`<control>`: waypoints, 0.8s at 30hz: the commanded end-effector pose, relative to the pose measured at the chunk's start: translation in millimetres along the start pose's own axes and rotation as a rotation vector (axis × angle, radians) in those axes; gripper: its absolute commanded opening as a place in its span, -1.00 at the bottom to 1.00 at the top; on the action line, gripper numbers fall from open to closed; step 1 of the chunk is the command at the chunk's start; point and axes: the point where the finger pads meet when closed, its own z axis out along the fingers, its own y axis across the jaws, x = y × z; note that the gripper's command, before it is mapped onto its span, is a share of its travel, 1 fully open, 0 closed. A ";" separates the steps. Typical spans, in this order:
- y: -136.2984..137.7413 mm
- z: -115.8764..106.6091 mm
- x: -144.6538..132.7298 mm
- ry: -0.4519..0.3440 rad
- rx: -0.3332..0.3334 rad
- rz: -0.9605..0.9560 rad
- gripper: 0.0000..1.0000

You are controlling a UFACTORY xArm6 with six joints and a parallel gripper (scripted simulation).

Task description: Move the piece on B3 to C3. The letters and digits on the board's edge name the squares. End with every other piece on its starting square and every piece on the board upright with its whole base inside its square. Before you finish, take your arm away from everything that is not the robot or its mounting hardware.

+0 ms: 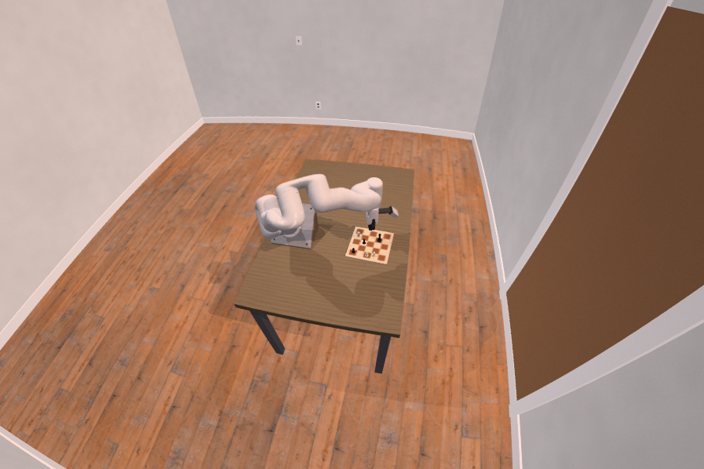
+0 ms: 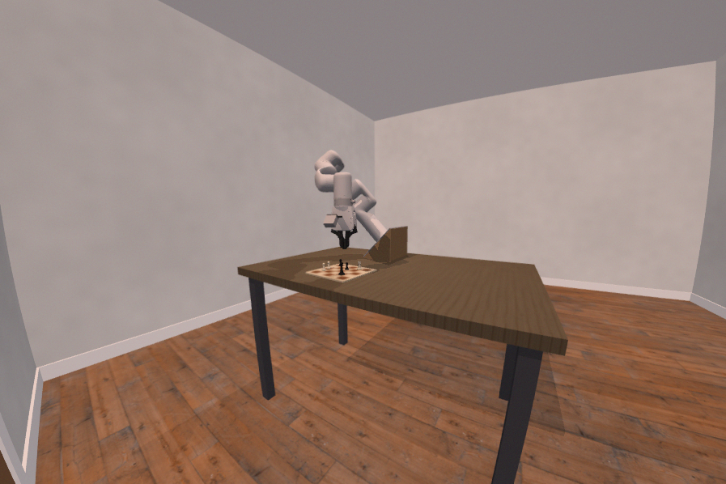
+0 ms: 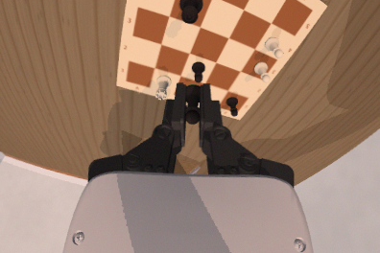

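A small chessboard (image 1: 384,257) (image 2: 332,274) lies on the wooden table (image 1: 319,287) (image 2: 443,290). My gripper (image 1: 370,226) (image 2: 344,245) (image 3: 193,97) is shut on a small black pawn (image 3: 191,113). It holds the pawn clear above the board. In the wrist view the pawn's dark head and base show between the fingers. On the board stand a tall black piece (image 3: 190,6) (image 1: 379,238), two black pawns (image 3: 199,70) (image 3: 232,105) and three white pieces (image 3: 162,87) (image 3: 273,44) (image 3: 262,71). All stand upright.
The arm's base (image 1: 293,229) is mounted on the table to the left of the board. A brown wedge-shaped block (image 2: 391,245) shows behind the board in the exterior view. The table's right edge lies close beyond the board.
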 end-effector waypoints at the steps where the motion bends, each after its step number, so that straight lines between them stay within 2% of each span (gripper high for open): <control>1: 17.2 -2.2 -3.1 0.015 -0.002 0.280 -1.00; 3: 18.5 -2.2 -3.4 0.016 -0.003 0.337 -1.00; 17: 18.5 -1.7 -3.4 0.016 -0.003 0.337 -1.00; 24: 18.5 11.6 -3.3 0.017 -0.003 0.337 -1.00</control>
